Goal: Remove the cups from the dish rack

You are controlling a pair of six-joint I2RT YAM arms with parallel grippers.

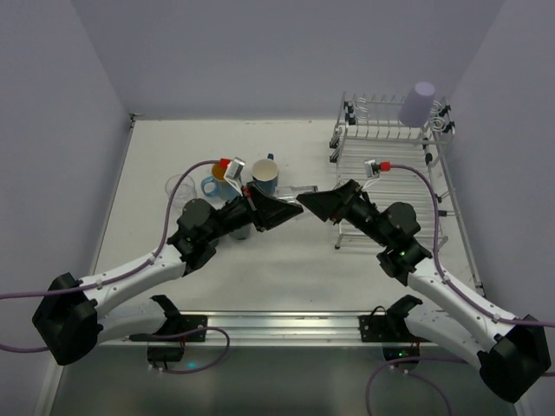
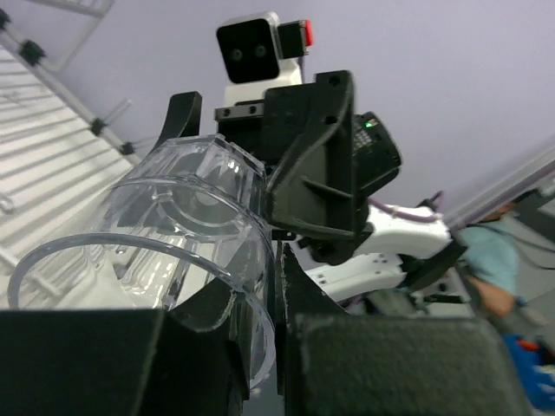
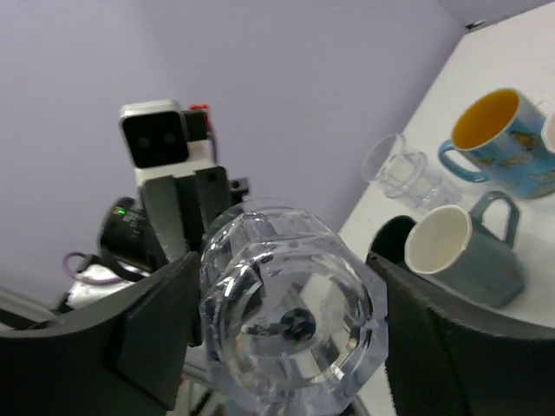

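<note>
- Presently, the clear glass (image 2: 182, 225) is held in mid-air at the centre of the top view. It lies on its side between the two arms, off the dish rack (image 1: 395, 147).
- The right gripper (image 3: 290, 329) is opening around the glass's base end. The left gripper (image 2: 277, 342) is pinched narrow on the rim wall.
- Step judged: hand-over, right to left. The right jaws should be drawn clear only once the rim pinch is proven firm. A thin pinch on smooth glass may let it swing, so it is best carried low and slow to the table (image 1: 286, 277).
- Clear glasses counted: two. A second glass (image 3: 403, 169) stands on the table, upper right of the right wrist view.
- Mugs counted: four, all on the table. These are a blue mug (image 3: 490, 130), orange inside; a teal mug (image 3: 464, 256), white inside; a third mug (image 1: 264, 176), pale inside; and a fourth mug, dark inside.
- Lavender tumbler (image 1: 418, 102): one, upturned on the rack, upper right of the top view.
</note>
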